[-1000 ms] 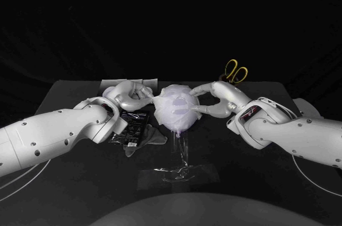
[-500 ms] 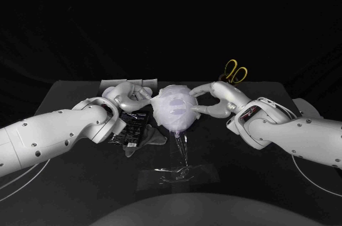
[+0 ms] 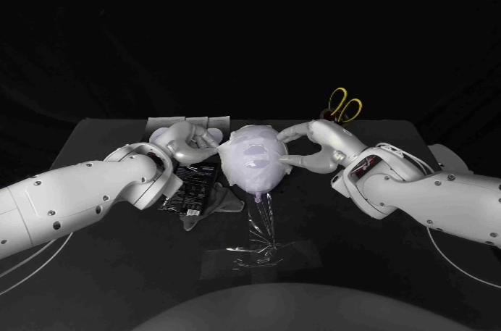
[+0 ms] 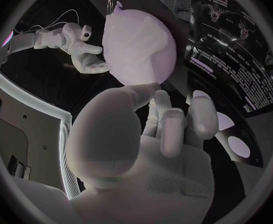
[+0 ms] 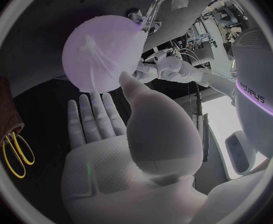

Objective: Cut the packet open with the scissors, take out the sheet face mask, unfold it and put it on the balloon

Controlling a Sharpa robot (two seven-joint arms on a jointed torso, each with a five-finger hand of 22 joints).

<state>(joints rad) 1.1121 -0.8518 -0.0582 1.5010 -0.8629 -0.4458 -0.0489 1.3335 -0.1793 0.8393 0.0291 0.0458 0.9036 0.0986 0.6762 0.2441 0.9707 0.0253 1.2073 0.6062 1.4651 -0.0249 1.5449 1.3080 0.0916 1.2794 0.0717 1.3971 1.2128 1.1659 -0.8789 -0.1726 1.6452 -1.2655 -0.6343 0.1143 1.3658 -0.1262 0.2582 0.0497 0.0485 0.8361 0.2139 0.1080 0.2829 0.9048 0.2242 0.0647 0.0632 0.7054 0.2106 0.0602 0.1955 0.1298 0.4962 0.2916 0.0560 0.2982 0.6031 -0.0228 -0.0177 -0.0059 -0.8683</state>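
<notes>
glossy black packet (image 3: 191,187); matt table (image 3: 115,273); clear plastic stand (image 3: 261,257)

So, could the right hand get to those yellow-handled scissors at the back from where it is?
Probably yes. The yellow-handled scissors stand just behind the right hand, with nothing visible between them. That hand holds nothing; its fingers are spread beside the pale mask-covered balloon, so it need only draw back.

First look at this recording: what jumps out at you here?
In the middle, the pale balloon is draped in the sheet face mask, with the left hand and right hand flanking it. The black packet lies flat just in front of the left hand; yellow-handled scissors stand behind the right hand.
</notes>
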